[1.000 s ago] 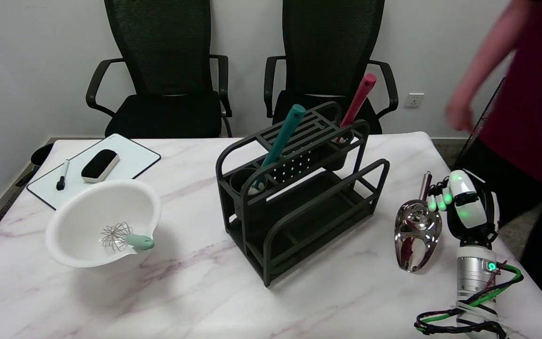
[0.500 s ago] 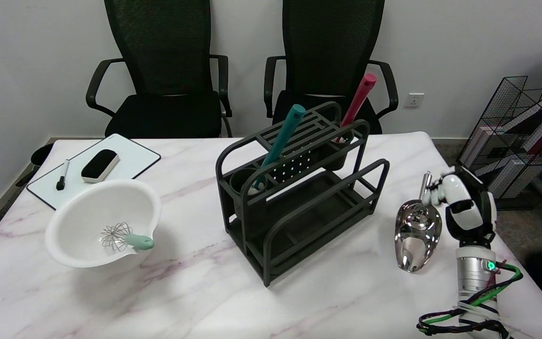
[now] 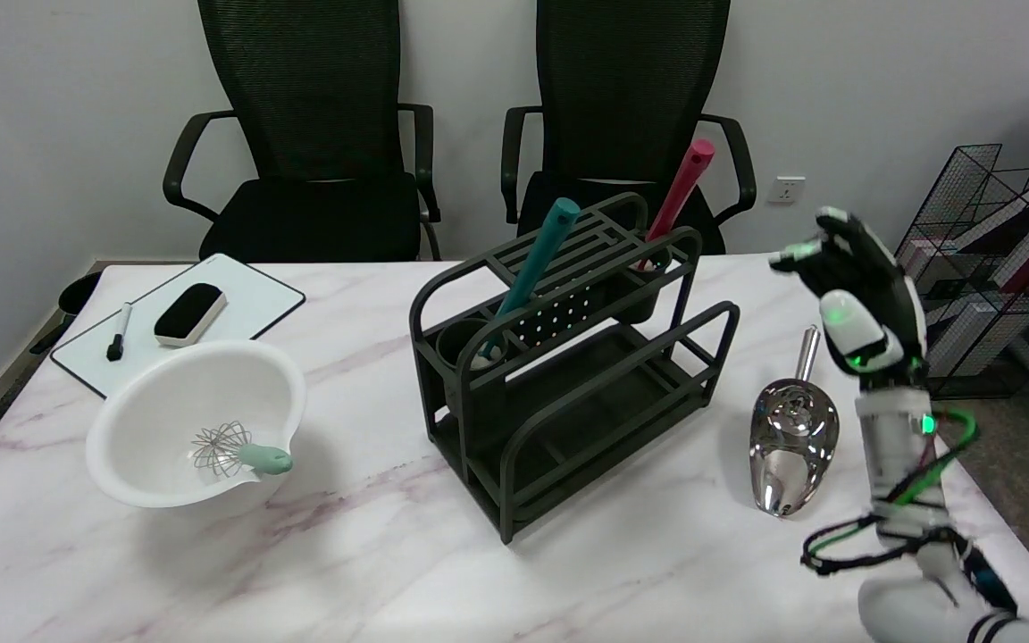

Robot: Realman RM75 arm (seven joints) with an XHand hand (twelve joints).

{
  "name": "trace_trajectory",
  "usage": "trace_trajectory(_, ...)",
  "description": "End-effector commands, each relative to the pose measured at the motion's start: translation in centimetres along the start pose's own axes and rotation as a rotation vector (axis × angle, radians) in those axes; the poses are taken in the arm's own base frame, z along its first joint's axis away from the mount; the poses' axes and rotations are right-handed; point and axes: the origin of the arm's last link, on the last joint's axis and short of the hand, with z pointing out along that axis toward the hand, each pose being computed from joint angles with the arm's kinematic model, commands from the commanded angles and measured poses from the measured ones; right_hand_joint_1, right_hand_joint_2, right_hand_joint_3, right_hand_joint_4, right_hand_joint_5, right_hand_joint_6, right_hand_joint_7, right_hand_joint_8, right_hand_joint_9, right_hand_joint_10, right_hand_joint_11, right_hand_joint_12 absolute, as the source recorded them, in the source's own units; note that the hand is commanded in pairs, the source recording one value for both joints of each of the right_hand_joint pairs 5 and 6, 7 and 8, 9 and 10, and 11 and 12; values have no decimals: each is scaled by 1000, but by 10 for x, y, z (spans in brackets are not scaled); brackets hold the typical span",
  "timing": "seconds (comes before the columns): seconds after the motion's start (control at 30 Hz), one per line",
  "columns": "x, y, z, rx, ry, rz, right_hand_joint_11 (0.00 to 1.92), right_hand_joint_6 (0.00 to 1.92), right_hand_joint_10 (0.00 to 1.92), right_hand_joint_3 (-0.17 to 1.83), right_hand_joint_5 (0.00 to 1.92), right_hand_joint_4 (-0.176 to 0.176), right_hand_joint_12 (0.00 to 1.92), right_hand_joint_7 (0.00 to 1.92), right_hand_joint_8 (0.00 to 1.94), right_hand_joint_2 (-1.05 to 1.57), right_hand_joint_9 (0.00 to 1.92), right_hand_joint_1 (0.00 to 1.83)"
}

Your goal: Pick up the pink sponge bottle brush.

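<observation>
The pink sponge bottle brush with a long plastic handle (image 3: 680, 198) stands tilted in a cup at the far right corner of the black metal two-tier rack (image 3: 568, 357), toward 12 o'clock on the white marble worktop (image 3: 372, 554). The right robot hand (image 3: 849, 290) hangs in the air at 3 o'clock of the rack, well apart from the brush, fingers spread and holding nothing. A shiny metal scoop (image 3: 790, 438) lies below it.
</observation>
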Motion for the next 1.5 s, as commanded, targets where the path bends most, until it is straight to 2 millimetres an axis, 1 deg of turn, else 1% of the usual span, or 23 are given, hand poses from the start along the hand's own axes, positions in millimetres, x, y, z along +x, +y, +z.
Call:
trace_trajectory(0.03,-26,-42,123,86,-298,-38,711,602,742,1000,602,0,711,795,795,-162,742,1105)
trace_trajectory(0.13,-29,-41,138,78,-297,-49,681,556,703,1018,556,0,681,756,756,-222,703,1105)
trace_trajectory(0.17,-28,-40,141,74,-289,-52,670,512,691,1038,512,0,670,741,741,-302,691,1109)
trace_trajectory(0.33,-18,-32,155,38,-249,-87,602,403,621,1014,403,0,602,660,660,-443,621,1124)
trace_trajectory(0.4,-18,-27,159,17,-247,-93,575,377,569,1010,377,0,575,540,540,-478,569,1126)
trace_trajectory(0.47,-22,-23,163,-3,-254,-93,529,320,520,996,320,0,529,448,448,-508,520,1126)
trace_trajectory(0.5,-26,-18,165,-22,-257,-92,517,297,508,991,297,0,517,432,432,-517,508,1126)
trace_trajectory(0.6,-37,-9,173,-53,-259,-94,496,258,485,999,258,0,496,409,409,-551,485,1127)
trace_trajectory(0.7,-43,2,179,-82,-247,-89,472,223,471,995,223,0,472,385,385,-571,471,1132)
trace_trajectory(0.8,-52,7,184,-87,-259,-82,458,191,458,986,191,0,458,365,365,-578,458,1138)
trace_trajectory(1.03,-77,13,182,-90,-309,-38,462,184,462,967,184,0,462,372,372,-568,462,1140)
trace_trajectory(1.2,-98,17,177,-87,-344,-15,484,253,476,871,253,0,484,410,410,-427,476,1158)
trace_trajectory(1.37,-116,19,176,-98,-377,-27,505,290,487,923,290,0,505,436,436,-391,487,1171)
trace_trajectory(1.5,-125,21,174,-104,-395,-42,529,312,501,929,312,0,529,451,451,-366,501,1175)
